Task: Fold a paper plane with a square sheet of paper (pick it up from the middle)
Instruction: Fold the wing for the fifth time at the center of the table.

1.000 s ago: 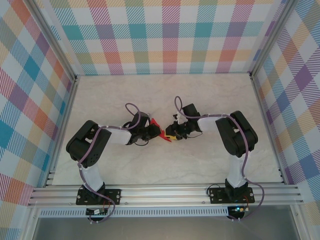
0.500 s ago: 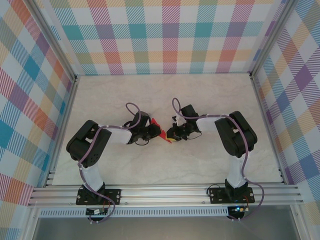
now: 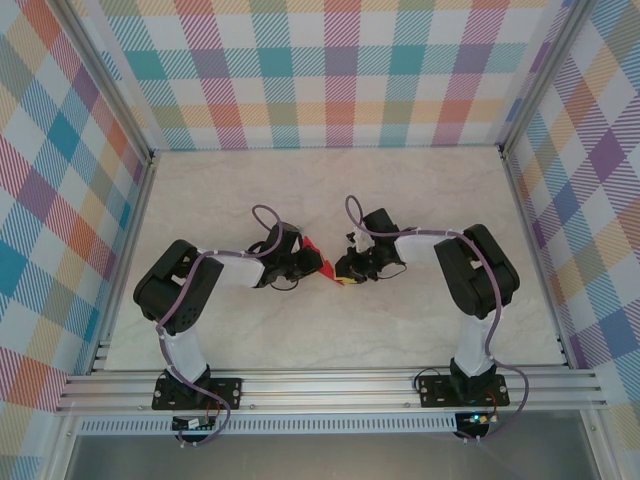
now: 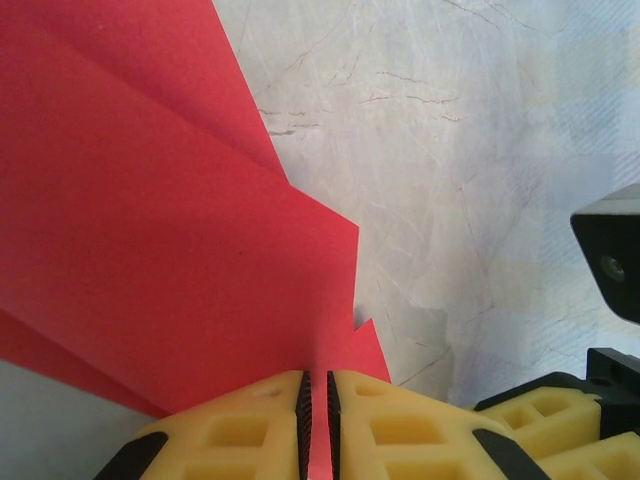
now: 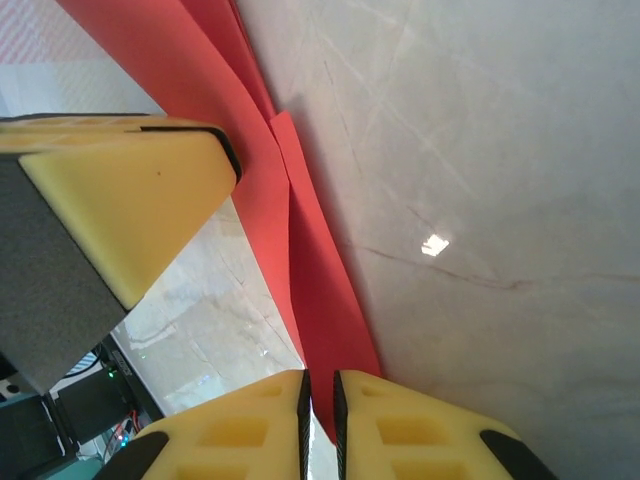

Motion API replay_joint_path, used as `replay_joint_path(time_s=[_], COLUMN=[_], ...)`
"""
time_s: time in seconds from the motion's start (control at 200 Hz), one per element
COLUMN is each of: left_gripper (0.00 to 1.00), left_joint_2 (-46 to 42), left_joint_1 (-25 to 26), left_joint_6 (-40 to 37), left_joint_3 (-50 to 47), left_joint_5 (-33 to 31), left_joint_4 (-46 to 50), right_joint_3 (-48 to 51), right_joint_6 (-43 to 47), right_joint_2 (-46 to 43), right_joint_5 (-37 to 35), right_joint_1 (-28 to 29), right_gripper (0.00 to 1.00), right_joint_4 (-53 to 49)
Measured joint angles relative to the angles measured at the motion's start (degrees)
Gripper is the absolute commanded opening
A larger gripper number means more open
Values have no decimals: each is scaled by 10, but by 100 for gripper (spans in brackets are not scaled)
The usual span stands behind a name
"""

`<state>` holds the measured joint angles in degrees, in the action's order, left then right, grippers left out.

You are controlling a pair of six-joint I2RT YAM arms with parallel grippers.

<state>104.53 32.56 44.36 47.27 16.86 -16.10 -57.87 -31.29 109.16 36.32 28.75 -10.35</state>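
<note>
Fingers of left gripper pinch the creased red paper (image 4: 150, 230) mid-table, those of right gripper part open around its edge; wrist views reveal its layers, and overhead the scene looks apparently unchanged from earlier.

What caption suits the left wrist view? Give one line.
Left pincer shut on the folded red paper, creased layers fanning over the marble table.

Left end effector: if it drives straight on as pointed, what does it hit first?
The paper the left end effector clamps, fanned ahead; past that likely the table, depth unclear. The right end effector sits off to the side.
</note>
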Motion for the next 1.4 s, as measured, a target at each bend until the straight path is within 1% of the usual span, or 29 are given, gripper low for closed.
replay_joint_path(time_s=[0.175, 0.39, 0.435, 0.54, 0.71, 0.815, 0.9, 1.095, 1.4], left_gripper=[16, 16, 16, 16, 16, 15, 15, 15, 15], left_joint_2=[1, 1, 1, 2, 2, 4, 5, 10, 16], left_joint_1=[0, 0, 0, 0, 0, 0, 0, 0, 0], left_joint_6=[2, 2, 2, 2, 8, 14, 22, 35, 41], left_joint_3=[4, 5, 5, 6, 9, 16, 25, 49, 73], left_joint_5=[0, 0, 0, 0, -2, -4, -7, -12, -15], left_joint_4=[8, 10, 10, 11, 17, 30, 45, 86, 126], right_joint_3=[0, 0, -1, -2, -1, -3, -6, -10, -30], right_joint_6=[9, 12, 12, 12, 18, 31, 43, 82, 130], right_joint_2=[0, 0, 0, -4, -51, -73, -74, -65, -47], right_joint_5=[-8, -29, -31, -32, -41, -65, -96, -134, -158], right_joint_1=[0, 0, 0, 0, 4, 16, 33, 55, 59], right_gripper=[8, 5, 7, 14, 20, 25, 27, 29, 27], right_joint_4=[-16, -28, -30, -31, -41, -47, -54, -72, -75])
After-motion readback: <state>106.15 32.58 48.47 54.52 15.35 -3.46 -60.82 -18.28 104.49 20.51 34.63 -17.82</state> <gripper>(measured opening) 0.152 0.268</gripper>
